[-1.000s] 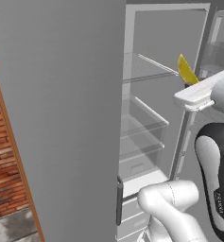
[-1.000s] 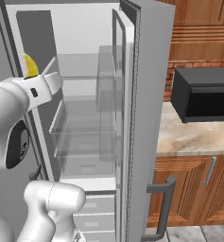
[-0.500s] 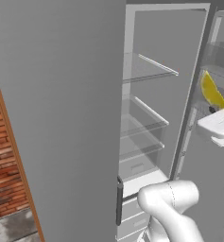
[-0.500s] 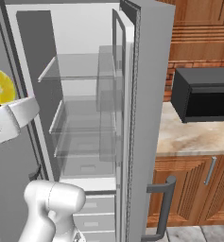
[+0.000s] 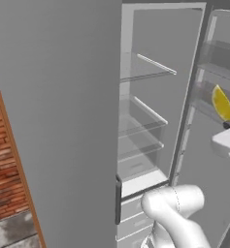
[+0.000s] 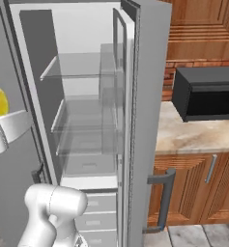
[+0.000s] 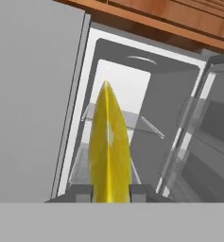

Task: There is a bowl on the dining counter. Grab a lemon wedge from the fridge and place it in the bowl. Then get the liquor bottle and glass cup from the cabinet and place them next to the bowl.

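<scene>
Pinching the lemon wedge [image 7: 108, 146] between its two dark tips, the end effector [image 7: 111, 191] is closed on the fruit, which stands up from the tips with its long axis running along the line of the fingers, its pointed end away from the hand. The wedge is a narrow, glossy yellow crescent with a paler streak down its middle. Relative to the fridge [image 5: 150, 97], the hand view looks from outside back into the open cavity, and from the left base the wedge [image 5: 224, 104] hangs in front of the open door's racks. The fridge is smooth grey outside, white inside, with clear glass shelves [image 6: 79, 72]. Right of the fridge sit a pale stone worktop [image 6: 193, 137], a black microwave [image 6: 207, 91] and wooden cabinets [image 6: 198, 188]. The bowl's direction from here cannot be told, so the carry probably needs a turn away from the fridge.
</scene>
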### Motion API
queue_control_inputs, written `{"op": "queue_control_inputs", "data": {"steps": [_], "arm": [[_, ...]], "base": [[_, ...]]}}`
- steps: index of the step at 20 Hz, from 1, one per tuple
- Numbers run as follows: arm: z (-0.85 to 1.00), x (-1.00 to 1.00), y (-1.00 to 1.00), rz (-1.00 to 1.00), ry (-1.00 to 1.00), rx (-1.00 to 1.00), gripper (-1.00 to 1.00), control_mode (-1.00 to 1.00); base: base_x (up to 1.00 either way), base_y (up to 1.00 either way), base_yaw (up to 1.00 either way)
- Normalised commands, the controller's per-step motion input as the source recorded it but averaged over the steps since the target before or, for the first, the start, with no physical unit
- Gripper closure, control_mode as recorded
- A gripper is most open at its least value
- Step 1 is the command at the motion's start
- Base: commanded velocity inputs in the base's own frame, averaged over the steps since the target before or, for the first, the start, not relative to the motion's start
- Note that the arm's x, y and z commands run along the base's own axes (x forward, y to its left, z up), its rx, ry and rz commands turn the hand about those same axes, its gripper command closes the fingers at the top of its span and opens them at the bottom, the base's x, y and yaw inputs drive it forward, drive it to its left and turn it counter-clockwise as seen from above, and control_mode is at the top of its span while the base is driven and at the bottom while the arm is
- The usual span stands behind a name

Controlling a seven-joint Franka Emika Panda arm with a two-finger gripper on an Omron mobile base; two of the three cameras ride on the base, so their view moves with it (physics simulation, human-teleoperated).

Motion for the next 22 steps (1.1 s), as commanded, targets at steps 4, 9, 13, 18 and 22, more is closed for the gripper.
{"op": "queue_control_inputs", "data": {"steps": [4, 9, 13, 18, 22], "arm": [[0.0, 0.0, 0.0, 0.0, 0.0, 0.0, 1.0, 1.0], [0.0, 0.0, 0.0, 0.0, 0.0, 0.0, 1.0, 1.0], [0.0, 0.0, 0.0, 0.0, 0.0, 0.0, 1.0, 1.0], [0.0, 0.0, 0.0, 0.0, 0.0, 0.0, 1.0, 1.0], [0.0, 0.0, 0.0, 0.0, 0.0, 0.0, 1.0, 1.0]], "base": [[-1.0, 0.0, -0.23], [-1.0, 0.01, -0.28], [-1.0, 0.0, -0.31], [-1.0, 0.0, -0.31], [-1.0, 0.0, -0.33]]}}
